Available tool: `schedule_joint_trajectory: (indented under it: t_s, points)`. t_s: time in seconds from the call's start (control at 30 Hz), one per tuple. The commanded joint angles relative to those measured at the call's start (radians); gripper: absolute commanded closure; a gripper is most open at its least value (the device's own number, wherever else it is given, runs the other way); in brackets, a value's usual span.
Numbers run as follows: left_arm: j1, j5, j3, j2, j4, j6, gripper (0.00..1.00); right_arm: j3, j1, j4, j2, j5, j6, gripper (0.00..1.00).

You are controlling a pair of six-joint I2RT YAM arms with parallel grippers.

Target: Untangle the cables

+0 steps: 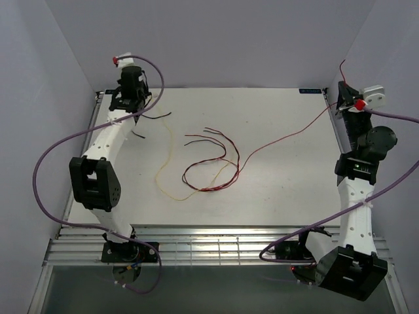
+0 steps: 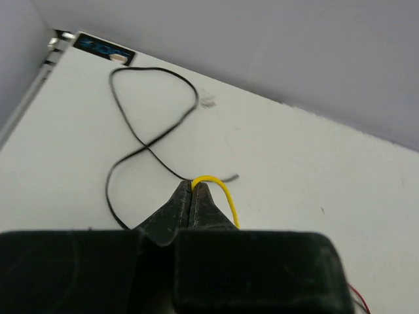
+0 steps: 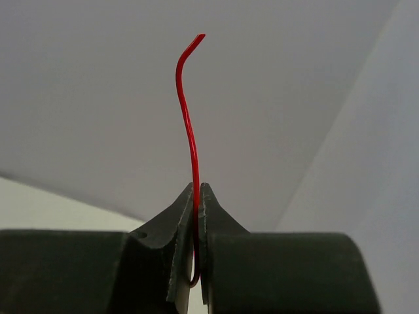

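Item: cables (image 1: 213, 171), red, dark and yellow loops crossed at the centre of the bench (image 1: 281, 196).

Yellow cable (image 2: 230, 199) ran to 10 o'clock, pinched in the left end effector (image 2: 194, 185). Black cable (image 2: 154, 137) lay loose beyond.

Red cable (image 3: 190, 131) ran to 2 o'clock, clamped in the right end effector (image 3: 197, 190), short tail showing.

Risk: outward pulling would likely cinch the central loops, or slip a thin wire from the tips.

White table (image 1: 294, 190) — red cable (image 3: 191, 144), yellow cable (image 2: 211, 177), black cable (image 2: 145, 148).
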State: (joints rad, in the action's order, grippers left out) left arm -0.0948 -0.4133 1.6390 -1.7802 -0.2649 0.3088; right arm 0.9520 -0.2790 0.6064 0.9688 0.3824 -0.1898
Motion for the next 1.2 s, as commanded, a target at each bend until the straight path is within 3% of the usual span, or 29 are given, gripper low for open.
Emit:
schedule_joint_trajectory:
  t_s: [0.0, 0.1, 0.17, 0.27, 0.37, 0.43, 0.6, 0.7, 0.73, 0.8, 0.87, 1.07, 1.13, 1.17]
  points:
    - [-0.05, 0.002, -0.122, 0.08, 0.044, -0.055, 1.0, -0.111, 0.014, 0.109, 0.033, 0.117, 0.426, 0.92]
    - [-0.15, 0.028, -0.211, 0.062, 0.05, -0.143, 1.0, -0.119, 0.046, -0.069, 0.051, 0.095, 0.37, 0.92]
    - [-0.216, -0.013, -0.266, 0.044, 0.021, -0.155, 1.0, -0.133, 0.06, -0.161, 0.059, -0.005, 0.339, 0.92]
    - [-0.259, 0.008, -0.288, 0.009, -0.077, -0.05, 1.0, -0.151, 0.06, -0.235, 0.1, -0.153, 0.39, 0.92]
    - [-0.263, 0.158, -0.306, -0.004, -0.137, 0.071, 1.0, -0.089, 0.061, -0.348, 0.204, -0.233, 0.408, 0.92]
    - [-0.266, 0.218, -0.34, -0.002, -0.155, 0.114, 1.0, -0.038, 0.063, -0.445, 0.258, -0.232, 0.411, 0.92]
    - [-0.279, 0.246, -0.41, 0.021, -0.218, 0.188, 1.0, -0.03, 0.093, -0.471, 0.36, -0.203, 0.428, 0.92]
    - [-0.298, 0.257, -0.439, 0.044, -0.267, 0.217, 0.78, -0.016, 0.115, -0.525, 0.396, -0.281, 0.441, 0.79]
    - [-0.302, 0.266, -0.456, 0.054, -0.296, 0.228, 0.68, -0.01, 0.121, -0.565, 0.404, -0.318, 0.441, 0.61]
    - [-0.312, 0.274, -0.47, 0.068, -0.324, 0.246, 0.6, 0.016, 0.141, -0.605, 0.427, -0.352, 0.441, 0.42]
    - [-0.316, 0.277, -0.488, 0.103, -0.359, 0.276, 0.5, 0.039, 0.153, -0.681, 0.435, -0.384, 0.449, 0.08]
    - [-0.319, 0.312, -0.541, 0.237, -0.369, 0.306, 0.32, 0.096, 0.234, -0.767, 0.389, -0.436, 0.403, 0.1]
    - [-0.322, 0.333, -0.556, 0.28, -0.37, 0.306, 0.08, 0.096, 0.279, -0.784, 0.372, -0.403, 0.401, 0.1]
    - [-0.324, 0.346, -0.573, 0.291, -0.37, 0.306, 0.08, 0.091, 0.34, -0.792, 0.357, -0.395, 0.405, 0.1]
